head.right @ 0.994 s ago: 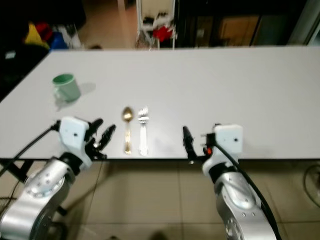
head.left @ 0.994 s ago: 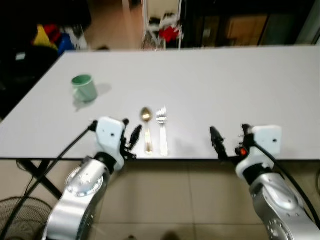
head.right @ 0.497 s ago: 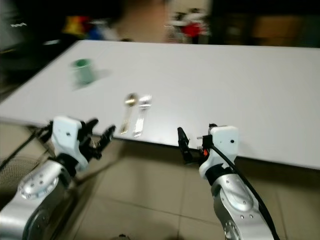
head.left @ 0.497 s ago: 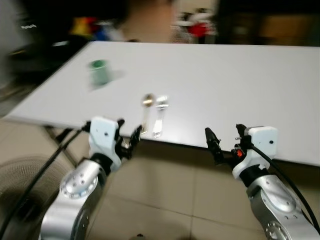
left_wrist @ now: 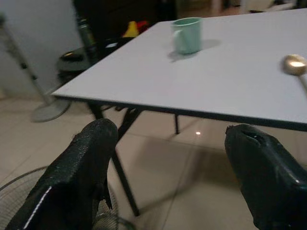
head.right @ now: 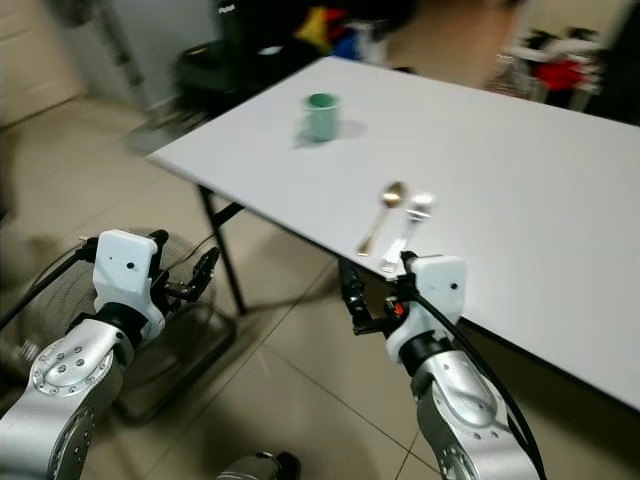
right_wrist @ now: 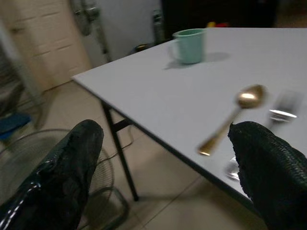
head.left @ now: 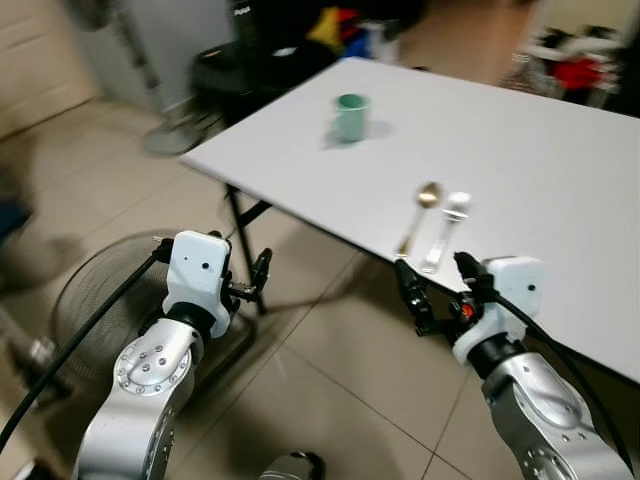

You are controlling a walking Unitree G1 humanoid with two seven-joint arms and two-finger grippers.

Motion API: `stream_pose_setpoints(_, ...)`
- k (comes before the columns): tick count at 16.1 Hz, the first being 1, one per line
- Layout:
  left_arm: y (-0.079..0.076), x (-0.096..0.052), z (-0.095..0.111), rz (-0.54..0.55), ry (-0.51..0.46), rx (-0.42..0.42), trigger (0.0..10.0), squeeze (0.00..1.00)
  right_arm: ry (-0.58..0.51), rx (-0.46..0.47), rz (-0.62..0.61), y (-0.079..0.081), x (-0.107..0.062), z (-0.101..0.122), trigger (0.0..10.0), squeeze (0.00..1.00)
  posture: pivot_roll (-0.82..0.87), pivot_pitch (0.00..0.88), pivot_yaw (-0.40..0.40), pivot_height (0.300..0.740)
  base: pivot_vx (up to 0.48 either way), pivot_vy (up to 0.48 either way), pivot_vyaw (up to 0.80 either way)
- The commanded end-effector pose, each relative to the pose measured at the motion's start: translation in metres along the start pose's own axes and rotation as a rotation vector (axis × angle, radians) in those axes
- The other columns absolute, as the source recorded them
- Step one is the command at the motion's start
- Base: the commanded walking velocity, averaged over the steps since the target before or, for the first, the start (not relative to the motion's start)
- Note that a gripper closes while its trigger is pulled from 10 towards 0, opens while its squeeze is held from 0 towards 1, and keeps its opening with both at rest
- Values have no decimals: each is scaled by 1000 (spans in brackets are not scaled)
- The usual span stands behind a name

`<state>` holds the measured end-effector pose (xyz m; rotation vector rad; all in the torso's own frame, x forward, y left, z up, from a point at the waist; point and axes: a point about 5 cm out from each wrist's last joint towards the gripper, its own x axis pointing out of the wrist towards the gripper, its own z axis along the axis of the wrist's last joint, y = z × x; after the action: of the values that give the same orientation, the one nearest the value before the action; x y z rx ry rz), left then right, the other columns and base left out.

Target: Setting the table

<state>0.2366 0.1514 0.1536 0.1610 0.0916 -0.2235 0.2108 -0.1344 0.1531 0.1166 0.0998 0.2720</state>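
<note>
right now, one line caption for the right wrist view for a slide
Open right end effector faces a white table with a green mug, gold spoon and fork.

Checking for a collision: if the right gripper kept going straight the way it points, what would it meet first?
Probably the white table's near edge, then the gold spoon; depth is unclear.

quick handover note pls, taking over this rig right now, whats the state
Left gripper: jaws open, holding nothing, off the table over the tiled floor.
Right gripper: jaws open, holding nothing, just off the table edge near the cutlery.
On the white table: gold metal spoon and silver metal fork lying side by side near the edge; mint-green ceramic mug stands apart, toward the corner.
Done: cutlery laid.
Left: probably moving the mug to the setting.
</note>
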Motion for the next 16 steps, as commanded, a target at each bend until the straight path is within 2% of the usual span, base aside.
stream_pose_setpoints(1,4,0,0,31,1,27,10000,816,-3,12,9,2,2,0,10000,1000,96,0,65,740,0,0,800)
stream_pose_setpoints(2,5,0,1,42,-5,30,10000,584,-4,24,3,2,2,-1,10000,1000,96,0,65,740,0,0,800)
stream_pose_setpoints(3,4,0,4,41,-24,30,10000,0,-4,25,5,2,3,-2,10000,1000,105,0,54,740,0,0,800)
stream_pose_setpoints(6,2,0,2,38,-28,53,10000,0,-16,17,18,1,14,0,10000,1000,114,0,50,740,0,0,800)
stream_pose_setpoints(9,-4,0,2,-6,-17,76,10000,0,-16,23,26,1,12,0,10000,1000,114,0,46,740,0,0,800)
stream_pose_setpoints(12,0,2,-1,8,-12,51,10000,0,-19,37,14,2,15,-2,10000,1000,105,0,55,740,0,0,800)
stream_pose_setpoints(16,0,3,-2,3,6,36,10000,0,-4,42,2,0,9,-5,10000,1000,91,0,64,740,0,0,800)
